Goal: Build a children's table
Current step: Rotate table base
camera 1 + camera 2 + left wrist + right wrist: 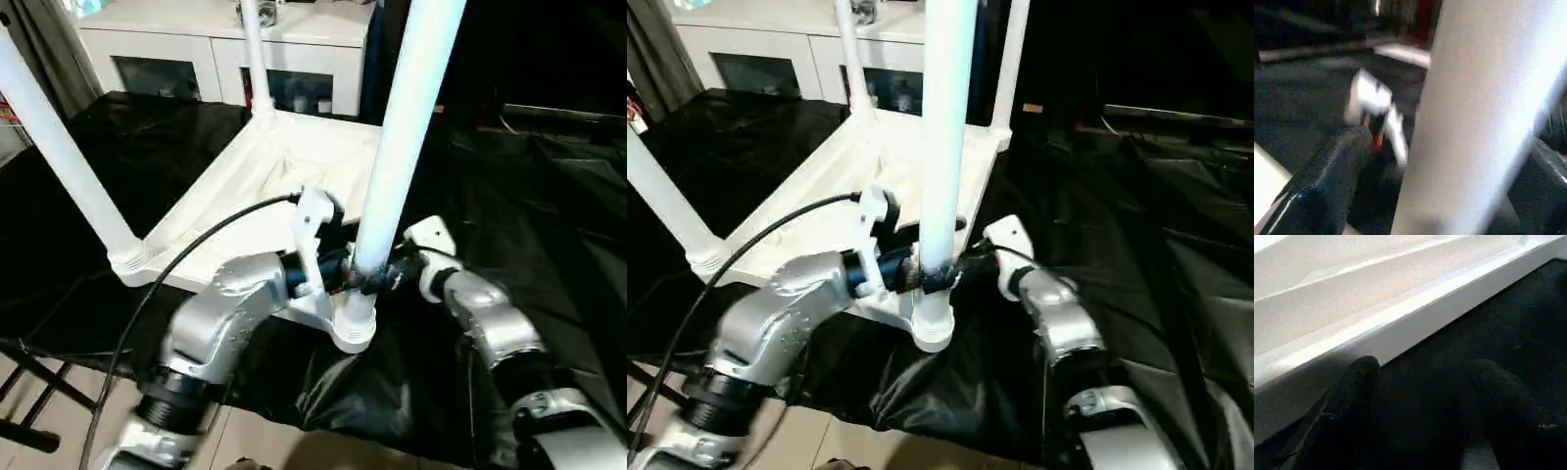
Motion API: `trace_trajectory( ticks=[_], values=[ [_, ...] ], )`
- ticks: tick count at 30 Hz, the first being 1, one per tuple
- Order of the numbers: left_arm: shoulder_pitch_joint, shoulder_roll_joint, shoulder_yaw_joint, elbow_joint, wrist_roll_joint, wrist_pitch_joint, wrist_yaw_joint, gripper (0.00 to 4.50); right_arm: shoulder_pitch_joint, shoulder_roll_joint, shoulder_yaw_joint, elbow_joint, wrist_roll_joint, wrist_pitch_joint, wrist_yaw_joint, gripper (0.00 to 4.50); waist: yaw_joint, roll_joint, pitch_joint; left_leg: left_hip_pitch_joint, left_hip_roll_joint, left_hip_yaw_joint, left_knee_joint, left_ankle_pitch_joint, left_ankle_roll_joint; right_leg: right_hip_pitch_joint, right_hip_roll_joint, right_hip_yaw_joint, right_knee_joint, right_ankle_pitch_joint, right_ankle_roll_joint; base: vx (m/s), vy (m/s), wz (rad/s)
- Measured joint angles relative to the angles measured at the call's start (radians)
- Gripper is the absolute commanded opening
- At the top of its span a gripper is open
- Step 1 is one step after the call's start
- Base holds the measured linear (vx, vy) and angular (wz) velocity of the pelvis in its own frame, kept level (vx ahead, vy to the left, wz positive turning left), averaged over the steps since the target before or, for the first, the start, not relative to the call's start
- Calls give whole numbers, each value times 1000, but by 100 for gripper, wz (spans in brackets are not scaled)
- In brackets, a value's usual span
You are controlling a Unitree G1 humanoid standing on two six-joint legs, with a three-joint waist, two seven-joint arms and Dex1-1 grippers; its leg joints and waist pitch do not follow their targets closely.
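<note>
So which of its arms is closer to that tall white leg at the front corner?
Left. The left gripper has its jaws standing around the near leg; the right gripper sits just beside that leg, jaws open over the black cloth.

The table top point(255, 186) lies upside down on the black sheet point(529, 215), legs up from its corners. The nearest leg point(402, 147) stands in the six o'clock corner socket point(353, 328), another leg point(59, 147) at nine o'clock, a third point(257, 59) at twelve. The cabinet point(196, 49) sits behind, at twelve. The left gripper point(345, 274) flanks the near leg from nine o'clock; the right gripper point(397, 269) is at three.
</note>
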Motion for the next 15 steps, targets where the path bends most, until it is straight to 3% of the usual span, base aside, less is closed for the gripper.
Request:
trace_trajectory(
  ticks=[7, 11, 15],
  values=[
    [26, 205, -36, 40, 84, -60, -190, 428, 41, -132, -37, -91, 23, -9, 125, 327, 8, 0, 0, -1, 0, 0, 0, 0, 0, 0, 0, 0, -1, -1, 1, 0, 0, 0],
    [-10, 238, -88, 135, 166, -128, -226, 408, 98, -200, -4, -189, 26, -13, 262, 327, 23, 1, 0, -1, 0, 0, 0, 0, 0, 0, 0, 0, -1, -1, 1, 0, 0, 0],
    [-68, 253, -117, 235, 256, -223, -225, 366, 147, -262, 33, -292, 25, -31, 367, 327, 29, 1, 0, 0, 0, 0, 0, 0, 0, 1, 0, 0, -1, -1, 1, 0, 0, 0]
  ],
)
